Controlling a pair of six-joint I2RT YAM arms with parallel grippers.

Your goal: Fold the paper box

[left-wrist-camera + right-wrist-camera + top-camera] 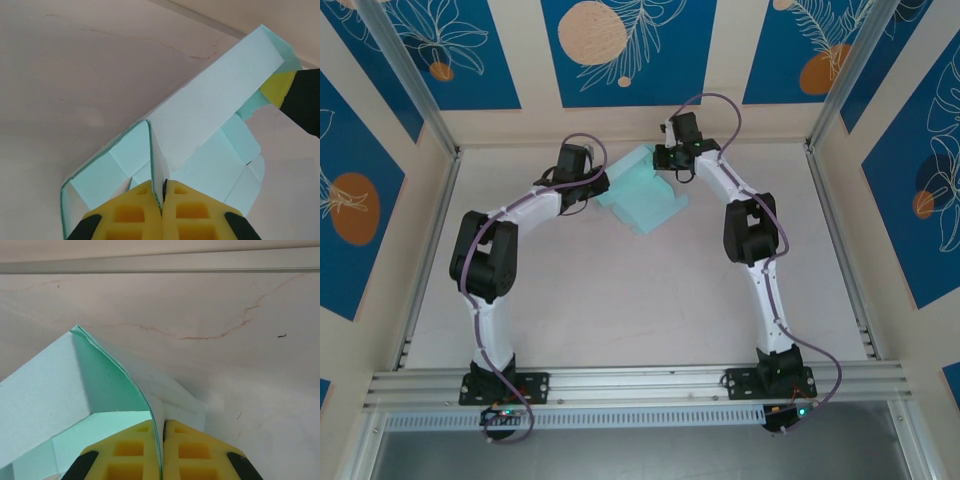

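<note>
Matt thin-card paper box [210,110] on a smooth table [75,65].

Pale off-white tabletop [620,300], matte, crossed by thin reddish-brown hairline cracks [220,334]. Closed in on three sides by cream walls [530,60] carrying deep-blue panels [670,85] with white leaf outlines and peach-orange discs [592,32]. Framed by silver aluminium posts [408,75] slanting up from the far corners and a grooved aluminium rail [640,383] along the near edge. Lit softly and evenly, with only faint shadows.
</note>
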